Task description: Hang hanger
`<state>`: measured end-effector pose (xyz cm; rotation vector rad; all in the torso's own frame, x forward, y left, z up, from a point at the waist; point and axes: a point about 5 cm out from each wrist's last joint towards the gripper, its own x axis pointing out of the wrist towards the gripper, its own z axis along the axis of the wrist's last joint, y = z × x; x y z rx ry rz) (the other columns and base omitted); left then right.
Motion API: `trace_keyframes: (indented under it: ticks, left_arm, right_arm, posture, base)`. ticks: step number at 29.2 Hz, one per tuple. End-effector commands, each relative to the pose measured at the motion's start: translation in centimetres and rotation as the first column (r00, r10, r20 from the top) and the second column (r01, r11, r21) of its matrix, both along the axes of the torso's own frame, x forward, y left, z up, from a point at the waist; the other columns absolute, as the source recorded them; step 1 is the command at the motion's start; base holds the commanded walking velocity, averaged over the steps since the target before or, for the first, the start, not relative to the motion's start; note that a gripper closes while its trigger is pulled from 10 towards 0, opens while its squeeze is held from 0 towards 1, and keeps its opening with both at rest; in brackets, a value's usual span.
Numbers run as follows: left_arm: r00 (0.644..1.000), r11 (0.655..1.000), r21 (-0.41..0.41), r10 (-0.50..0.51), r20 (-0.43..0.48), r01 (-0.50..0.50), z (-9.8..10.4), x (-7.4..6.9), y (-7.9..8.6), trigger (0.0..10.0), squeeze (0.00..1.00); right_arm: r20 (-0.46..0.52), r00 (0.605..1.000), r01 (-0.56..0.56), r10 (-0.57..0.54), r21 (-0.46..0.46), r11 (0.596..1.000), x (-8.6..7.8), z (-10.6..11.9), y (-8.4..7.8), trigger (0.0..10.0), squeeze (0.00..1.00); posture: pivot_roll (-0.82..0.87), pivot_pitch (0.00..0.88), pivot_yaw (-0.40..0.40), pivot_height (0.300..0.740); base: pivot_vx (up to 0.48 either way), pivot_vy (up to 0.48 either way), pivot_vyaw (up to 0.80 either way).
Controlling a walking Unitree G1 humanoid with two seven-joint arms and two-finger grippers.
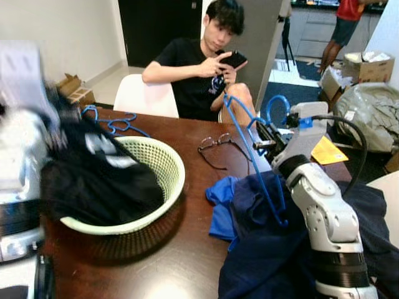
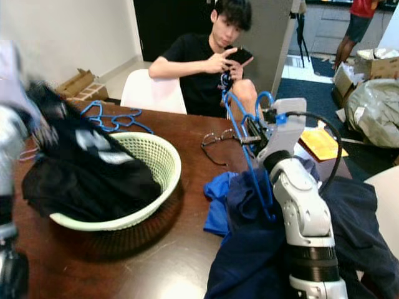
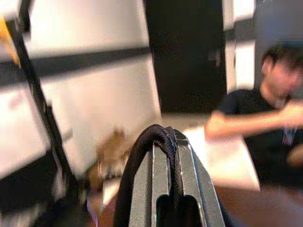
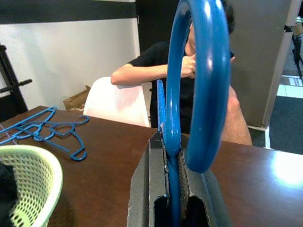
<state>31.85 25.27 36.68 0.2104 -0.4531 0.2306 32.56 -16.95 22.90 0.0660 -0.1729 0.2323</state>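
My right gripper (image 4: 173, 156) is shut on the neck of a blue plastic hanger (image 1: 249, 134), held upright above the right side of the table. The hanger's hook (image 4: 208, 80) curves up over the fingers, and its lower arm hangs down in front of a dark navy garment (image 1: 262, 249) heaped under the right arm. My left gripper (image 3: 171, 156) is shut on a black garment (image 1: 100, 174), lifted at the far left. That garment trails down into the pale green basket (image 1: 168, 156). The left arm is motion-blurred.
A person (image 1: 199, 62) sits across the brown table (image 1: 181, 261) on a white chair (image 1: 143, 96), holding a phone. Glasses (image 1: 215, 146) lie mid-table, a bright blue cloth (image 1: 221, 212) beside the navy heap, and spare blue hangers (image 1: 115, 121) at the far left edge.
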Motion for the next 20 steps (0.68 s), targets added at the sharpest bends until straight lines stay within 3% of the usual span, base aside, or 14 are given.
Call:
trace_keyframes:
  ticks: [1,2,3,4,7,10,12,14,16,19,20]
  left_arm:
    - [0.988,0.994,0.086,-0.081,0.131,0.070,4.0,-0.8,-1.3,0.0,0.00]
    - [0.988,0.994,0.086,-0.081,0.131,0.070,4.0,-0.8,-1.3,0.0,0.00]
    - [0.974,0.986,0.119,-0.136,0.184,0.115,5.7,-1.2,-2.0,0.0,0.00]
    - [0.974,0.986,0.119,-0.136,0.184,0.115,5.7,-1.2,-2.0,0.0,0.00]
    - [0.943,0.968,0.165,-0.225,0.246,0.188,8.2,-1.7,-3.0,0.0,0.00]
    - [0.926,0.959,0.179,-0.263,0.270,0.220,9.2,-2.0,-3.4,0.0,0.00]
    - [0.884,0.936,0.211,-0.339,0.323,0.282,11.2,-2.9,-4.4,0.0,0.00]
    - [0.884,0.936,0.211,-0.339,0.323,0.282,11.2,-2.9,-4.4,0.0,0.00]
    - [0.849,0.912,0.226,-0.403,0.342,0.342,12.0,-3.5,-5.6,0.0,0.00]
    - [0.837,0.887,0.215,-0.457,0.301,0.407,11.0,-2.9,-6.8,0.0,0.00]
    - [0.828,0.865,0.196,-0.499,0.256,0.461,9.8,-2.2,-7.7,0.0,0.00]
  right_arm:
    - [0.010,1.000,-0.002,0.002,0.002,1.000,0.2,0.1,0.2,10.0,0.00]
    - [0.010,1.000,-0.002,0.002,0.002,1.000,0.2,0.1,0.2,10.0,0.00]
    - [0.011,1.000,-0.003,0.003,0.004,1.000,0.2,0.1,0.3,10.0,0.00]
    - [0.011,1.000,-0.003,0.003,0.004,1.000,0.2,0.1,0.3,10.0,0.00]
    - [0.013,1.000,-0.005,0.005,0.007,1.000,0.3,0.1,0.4,10.0,0.00]
    - [0.015,1.000,-0.006,0.005,0.009,1.000,0.3,0.1,0.5,10.0,0.00]
    - [0.018,1.000,-0.006,0.006,0.013,1.000,0.4,0.2,0.6,10.0,0.00]
    - [0.018,1.000,-0.006,0.006,0.013,1.000,0.4,0.2,0.6,10.0,0.00]
    - [0.020,1.000,-0.004,0.004,0.015,1.000,0.4,0.2,0.6,10.0,0.00]
    - [0.020,1.000,-0.003,0.003,0.015,1.000,0.4,0.2,0.6,10.0,0.00]
    - [0.020,1.000,-0.003,0.002,0.015,1.000,0.4,0.2,0.5,10.0,0.00]
  posture:
    - [0.07,0.000,-0.014,0.740]
    - [0.07,0.000,-0.014,0.740]
    - [0.07,0.000,-0.015,0.740]
    - [0.07,0.000,-0.015,0.740]
    - [0.08,0.000,-0.013,0.740]
    - [0.08,0.000,-0.013,0.740]
    - [0.08,0.000,-0.010,0.740]
    - [0.08,0.000,-0.010,0.740]
    - [0.08,0.000,-0.009,0.740]
    - [0.07,0.000,-0.008,0.740]
    - [0.07,0.000,-0.008,0.740]
  base:
    - [0.000,0.000,0.00]
    - [0.000,0.000,0.00]
    - [0.000,0.000,0.00]
    - [0.000,0.000,0.00]
    - [0.000,0.000,0.00]
    - [0.000,0.000,0.00]
    - [0.000,0.000,0.00]
    - [0.000,0.000,0.00]
    - [0.000,0.000,0.00]
    - [0.000,0.000,0.00]
    - [0.000,0.000,0.00]
